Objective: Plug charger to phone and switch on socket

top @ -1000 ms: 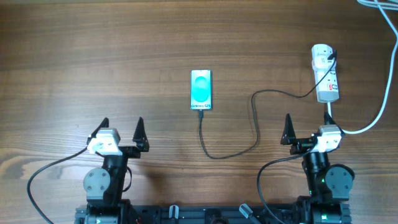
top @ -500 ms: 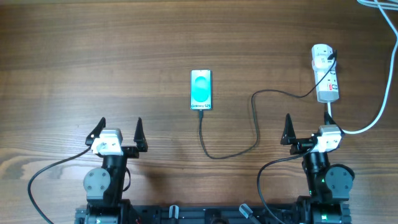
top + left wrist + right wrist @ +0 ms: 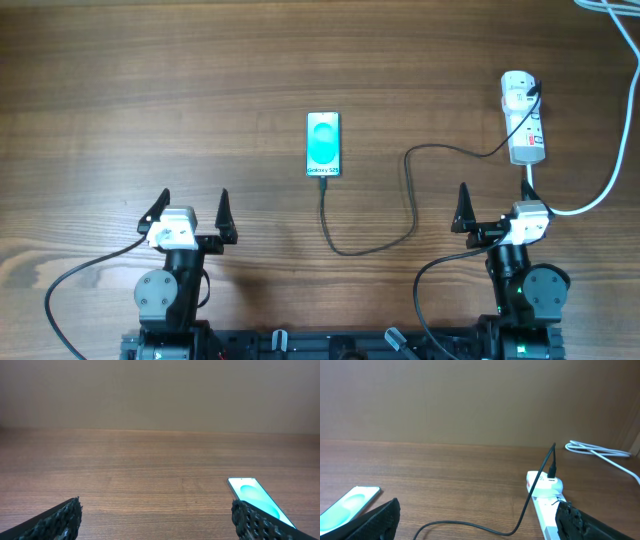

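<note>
Starting at the near edge: send the left gripper (image 3: 194,203) out toward the charger (image 3: 344,252), and take the thin black cable just short of its tip, not on the slack loop, to keep the connector stiff and square to the port. Spread wide at present, holding and touching nothing. Same for the right gripper (image 3: 495,203): spread wide, empty, held well above the thick white lead (image 3: 580,208); stay clear when swinging out, to avoid a snag. Farther out, mid-table, find the cable's end lying at the near short edge of the phone (image 3: 323,143), turquoise screen up; cannot tell whether seated in the port or merely touching, so probably worth bracing the far edge and pushing in along the long axis. Farthest, at the right, reach the socket (image 3: 525,128), with the charger's other end plugged into the white block (image 3: 516,90) at its far end; cannot make out the switch, so approach slowly and press straight down with one fingertip.
</note>
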